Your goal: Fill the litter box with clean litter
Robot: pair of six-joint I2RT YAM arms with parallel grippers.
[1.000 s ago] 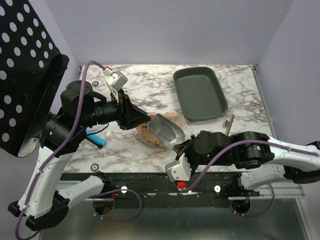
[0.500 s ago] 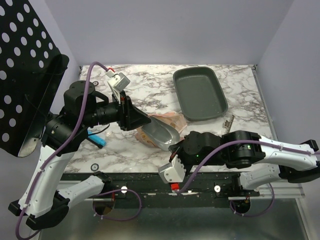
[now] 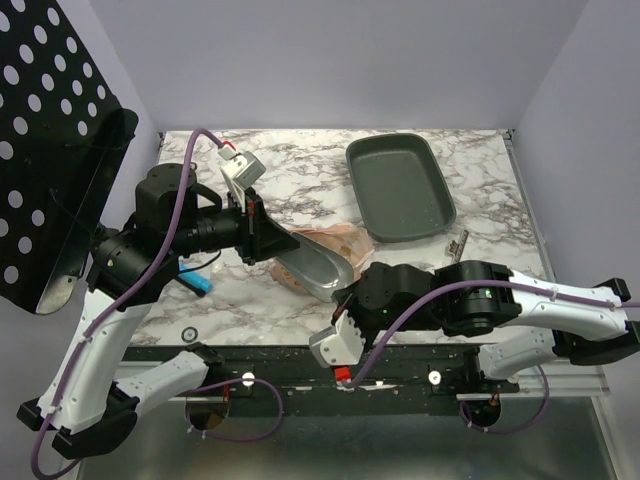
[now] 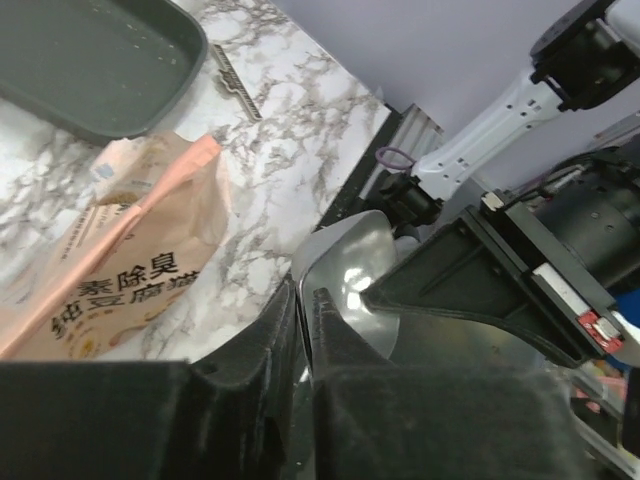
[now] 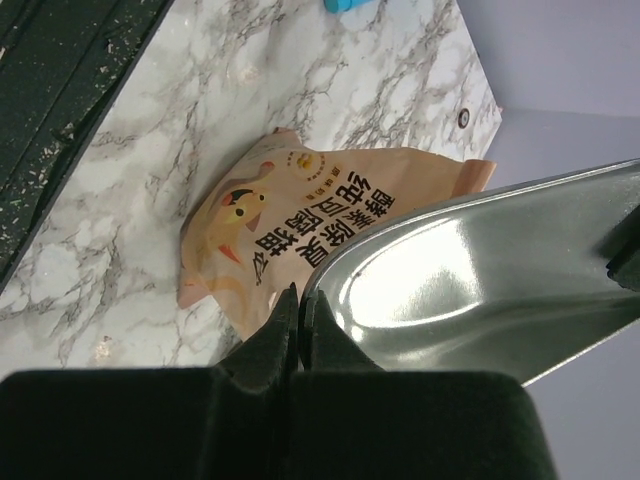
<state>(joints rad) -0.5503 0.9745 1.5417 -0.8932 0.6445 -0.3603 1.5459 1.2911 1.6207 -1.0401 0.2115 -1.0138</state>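
Gripping one shiny scoop (image 3: pixel 318 265) from opposite ends, both arms are pictured over the marble table (image 3: pixel 300 180). The right gripper (image 5: pixel 300 302) is pressed fully together on the scoop's thin rim. The left gripper (image 4: pixel 305 300) is narrowed to a slit, with the scoop's rim running into it. A printed orange-tan bag (image 5: pixel 290 225) is seen standing upright just beyond the right fingertips, partly under the scoop. The litter box (image 4: pixel 95 70) is set well beyond the left fingertips, past the bag, touched by neither gripper.

The orange-tan litter bag (image 4: pixel 150 250) bears Chinese print, readable in part as 除臭 and 纯豆腐猫.
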